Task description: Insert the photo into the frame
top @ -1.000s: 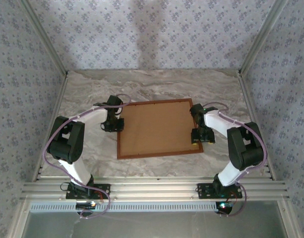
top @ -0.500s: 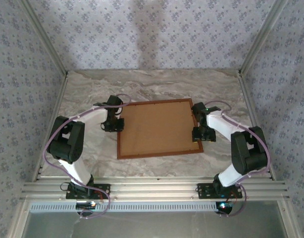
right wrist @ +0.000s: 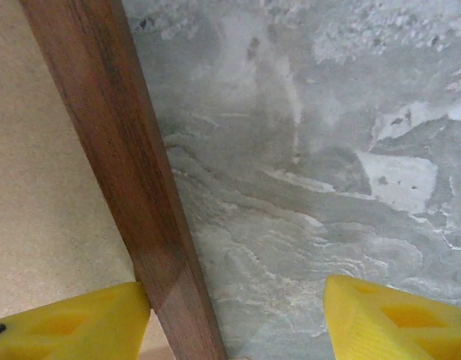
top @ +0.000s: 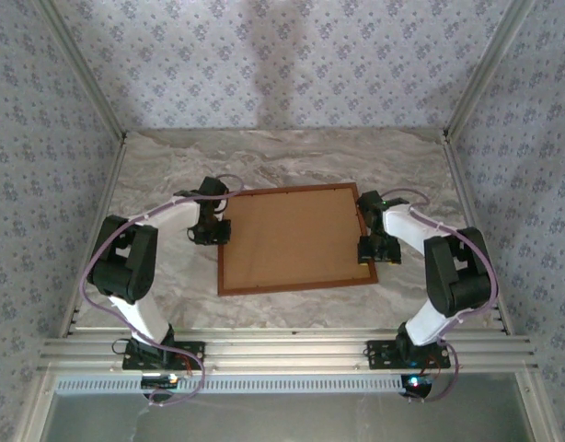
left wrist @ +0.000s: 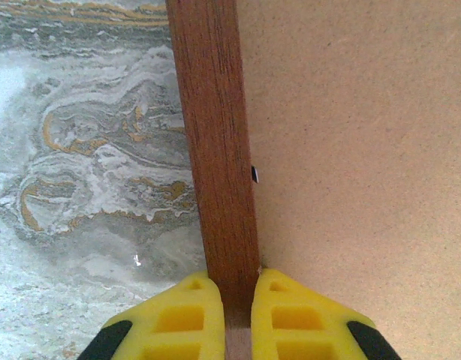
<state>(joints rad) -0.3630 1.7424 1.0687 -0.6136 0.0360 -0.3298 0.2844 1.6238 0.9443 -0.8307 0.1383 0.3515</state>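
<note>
Left claw (left wrist: 236,283) low, tight astride frame (left wrist: 215,150) edge.

From above and behind me, the top camera looks down at the whole table (top: 282,157) and frame (top: 296,286). Each wrist camera looks down, very close: left on the frame's left rail, right on its right rail. The top view shares both rails.
</note>
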